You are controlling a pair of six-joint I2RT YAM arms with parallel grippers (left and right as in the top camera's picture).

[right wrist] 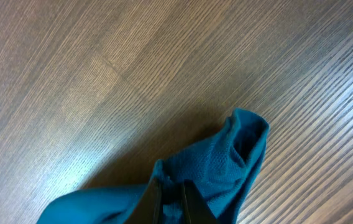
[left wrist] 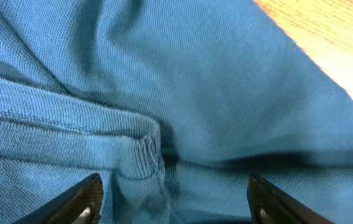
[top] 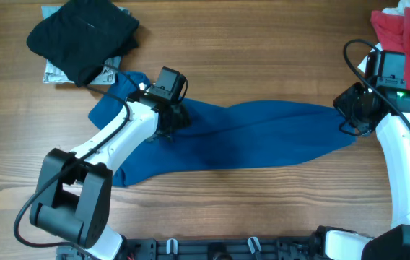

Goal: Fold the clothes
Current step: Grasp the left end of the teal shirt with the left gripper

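Wooden table [top: 263, 58] carries the blue shirt [top: 263, 137], stretched between both arms. One end is pinched tight in the right tool [right wrist: 171, 204]; the left tool [left wrist: 173, 200] stands wide apart over a stitched hem [left wrist: 71, 121], holding nothing. Soft, limp knit, I'd say: hems give the surest hold.

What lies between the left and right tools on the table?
In the overhead view, only the shirt lies there. It runs from the left tool to the right tool, which is shut on its end.
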